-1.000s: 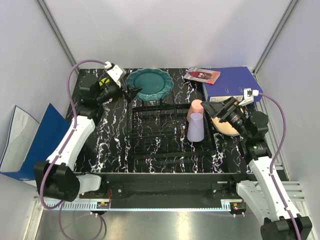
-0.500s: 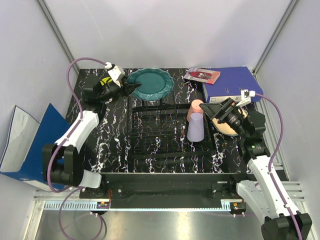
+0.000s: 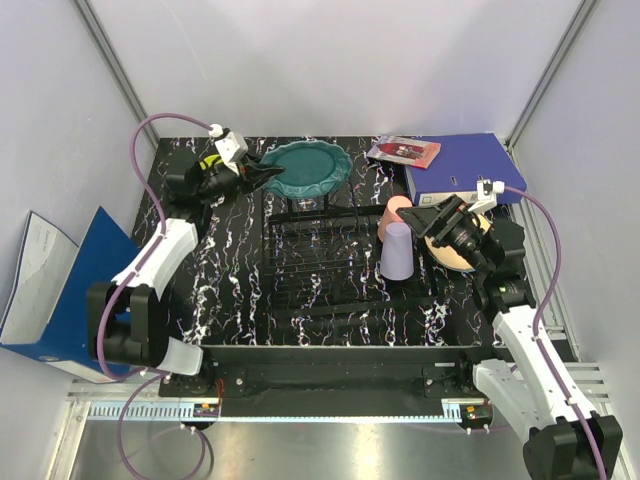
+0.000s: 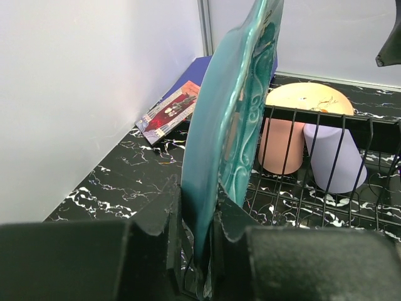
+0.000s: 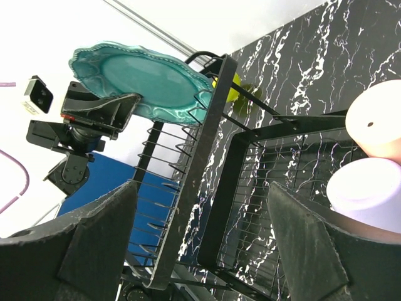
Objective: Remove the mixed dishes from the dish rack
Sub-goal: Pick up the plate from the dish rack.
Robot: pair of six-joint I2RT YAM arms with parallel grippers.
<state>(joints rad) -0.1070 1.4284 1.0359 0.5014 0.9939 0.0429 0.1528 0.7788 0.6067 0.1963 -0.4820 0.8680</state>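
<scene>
My left gripper [image 4: 199, 207] pinches the teal plate [image 4: 232, 125] by its rim; my right gripper [image 5: 202, 188] gapes wide near the pink cup [image 5: 376, 119]. Print on the booklet [image 4: 168, 113] is too small to read.

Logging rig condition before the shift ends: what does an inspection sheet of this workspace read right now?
Surface: black marble table, white-veined.
Job's things: teal plate at dish rack's far end; pink cup, lavender cup upside down inside; cream-orange plate beside them, partly hidden.
Clutter: blue binder, booklet, far right corner.
Grippers: left gripper shut on teal plate's rim; right gripper open, by the cups.
Cables: purple cables loop beside both arms.
Surroundings: white walls; blue folder off table's left.
</scene>
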